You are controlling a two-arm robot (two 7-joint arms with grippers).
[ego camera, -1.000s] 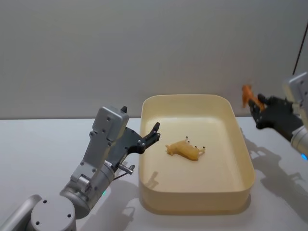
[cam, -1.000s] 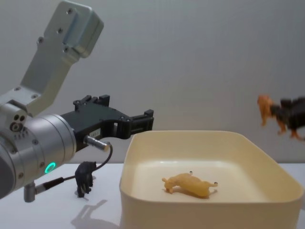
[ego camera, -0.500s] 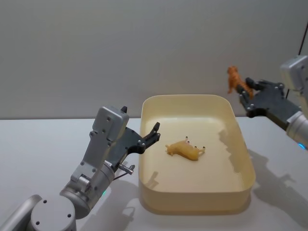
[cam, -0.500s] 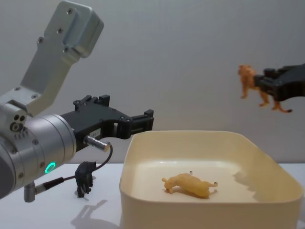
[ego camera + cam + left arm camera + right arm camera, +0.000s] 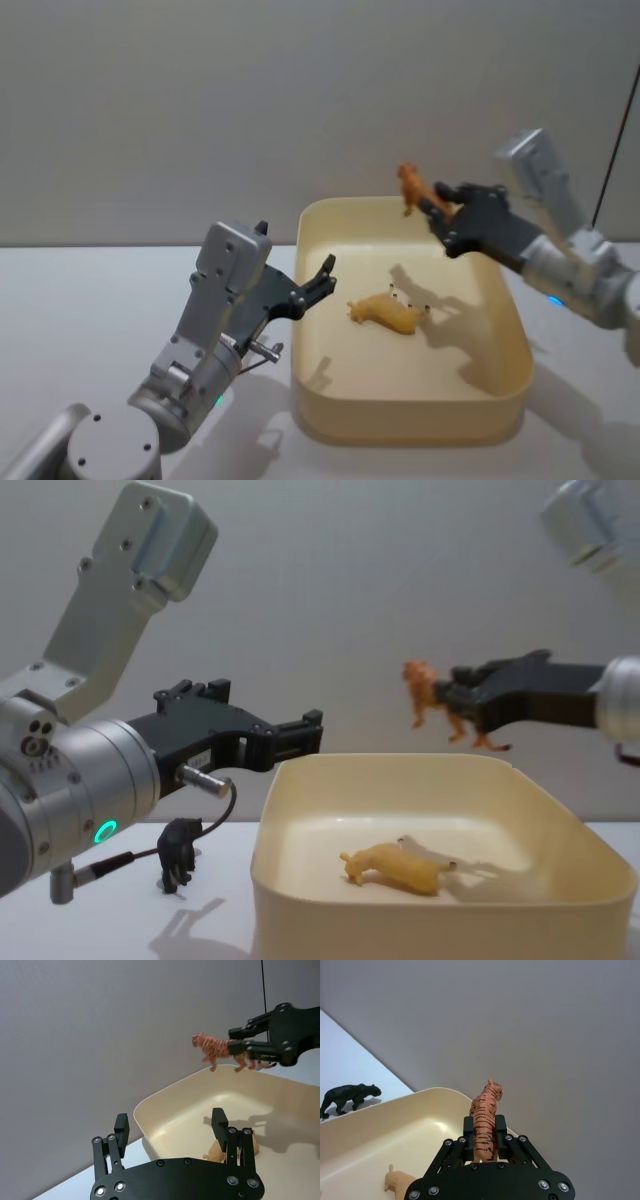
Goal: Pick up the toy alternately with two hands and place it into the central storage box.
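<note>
Over the last second my right gripper [image 5: 436, 207] had swung in from well out to the right of the central storage box [image 5: 412, 433]. At this moment it hung above the box, towards its far side. Its fingers were clamped on the body of the orange striped tiger [image 5: 409, 187], which stuck out ahead of them, head leading and legs down, clear of the rim. The shadow of gripper and toy fell on the box floor, which a second before had been bare on that side. I took that to mean the carry was nearly over and the tiger was over the opening. What remained for this toy was to lower it and let go.

My left gripper [image 5: 170, 1122] had not shifted. It waited just beside the box's left wall with its fingers spread apart, holding nothing, its tips pointing at the rim.

By my count there were three toys. The tiger was in my right grip. A tan animal [image 5: 388, 312] lay on its side on the box floor, about the middle, where it had stayed. A small black animal [image 5: 180, 852] stood on the table [image 5: 80, 300] to the left of the box, so I judged it the next turn for my left side. There was one box and two grippers
</note>
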